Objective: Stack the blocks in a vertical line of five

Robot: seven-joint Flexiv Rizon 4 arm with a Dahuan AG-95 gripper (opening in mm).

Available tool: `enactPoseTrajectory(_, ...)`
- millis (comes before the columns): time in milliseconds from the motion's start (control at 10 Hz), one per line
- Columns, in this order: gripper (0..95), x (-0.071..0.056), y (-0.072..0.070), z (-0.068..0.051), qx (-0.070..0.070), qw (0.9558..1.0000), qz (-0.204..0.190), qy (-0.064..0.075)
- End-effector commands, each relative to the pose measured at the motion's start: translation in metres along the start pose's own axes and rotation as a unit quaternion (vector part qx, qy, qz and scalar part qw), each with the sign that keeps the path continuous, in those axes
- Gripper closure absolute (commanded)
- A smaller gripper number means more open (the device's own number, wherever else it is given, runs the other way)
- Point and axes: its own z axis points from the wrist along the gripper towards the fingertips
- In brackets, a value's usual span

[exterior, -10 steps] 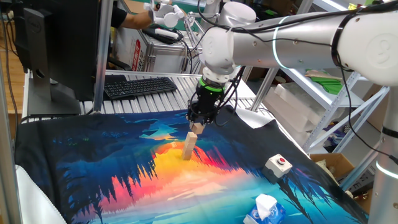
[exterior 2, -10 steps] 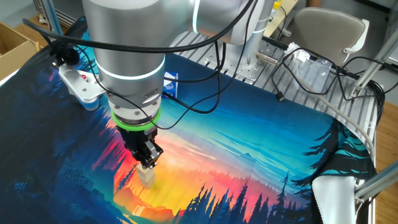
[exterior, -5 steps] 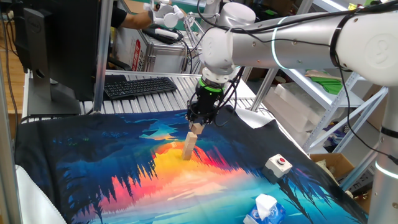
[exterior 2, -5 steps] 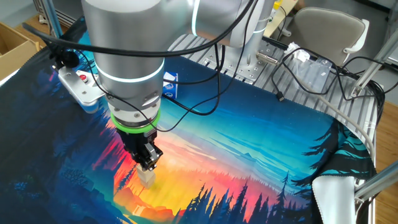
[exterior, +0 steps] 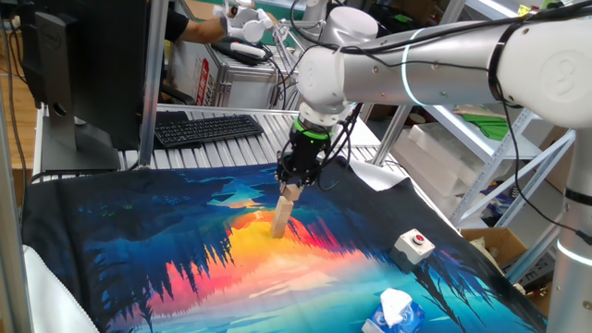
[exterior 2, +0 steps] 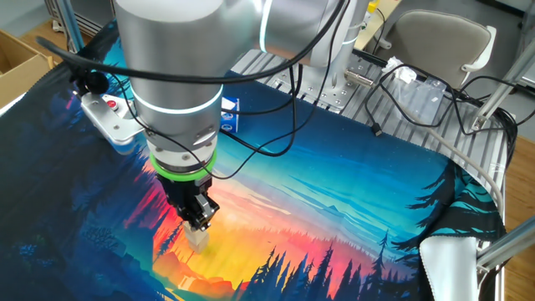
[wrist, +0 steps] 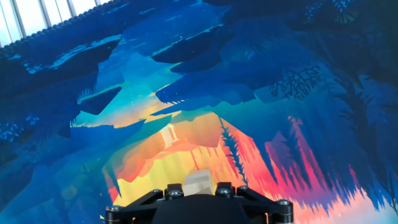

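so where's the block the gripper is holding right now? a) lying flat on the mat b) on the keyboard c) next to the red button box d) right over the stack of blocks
d: the gripper holds a block directly above the stack standing on the mat.

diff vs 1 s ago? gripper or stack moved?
Barely any change. The gripper has crept slightly toward the block stack and remains shut on the wooden block just above the stack's top. Nothing was let go or newly grasped. The stack, the white box with a red button and the blue-and-white carton sit where they were.
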Motion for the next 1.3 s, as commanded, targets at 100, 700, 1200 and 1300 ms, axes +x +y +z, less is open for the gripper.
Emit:
enactPoseTrajectory(100,95.0,-0.0010,-0.0002,0.0025,0.001,1.0000,-0.001,-0.003)
enactPoseTrajectory(700,95.0,-0.0032,-0.0050,0.0105,-0.002,0.9999,-0.008,-0.007)
enactPoseTrajectory(1200,95.0,0.0055,-0.0020,0.0115,-0.002,0.9999,-0.005,-0.009)
enactPoseTrajectory(1300,95.0,0.0055,-0.0021,0.0114,-0.004,1.0000,-0.003,-0.008)
